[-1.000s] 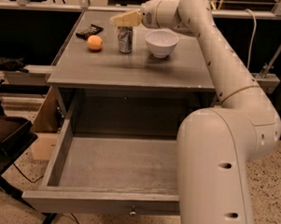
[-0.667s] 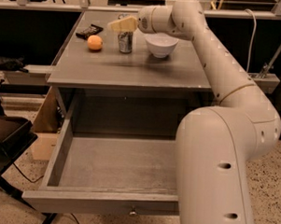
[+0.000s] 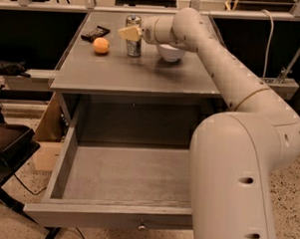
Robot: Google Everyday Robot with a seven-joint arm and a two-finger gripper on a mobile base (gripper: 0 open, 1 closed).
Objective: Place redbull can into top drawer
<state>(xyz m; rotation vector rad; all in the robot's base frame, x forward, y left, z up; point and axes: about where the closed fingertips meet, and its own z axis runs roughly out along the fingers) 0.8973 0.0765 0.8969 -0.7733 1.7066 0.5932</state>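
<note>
The redbull can stands upright on the grey tabletop near its far edge, between an orange fruit and a white bowl. My gripper reaches in from the right and sits in front of the can's upper half, its cream fingers overlapping the can. The top drawer is pulled wide open below the tabletop and holds nothing. Its front panel with a small round knob is at the bottom of the view.
An orange fruit lies left of the can. A white bowl sits right of it, partly behind my arm. A dark flat object lies at the back left. A black chair stands left of the drawer.
My gripper has moved down, from around the can's top to the can's upper part. The can, fruit and bowl have stayed put.
</note>
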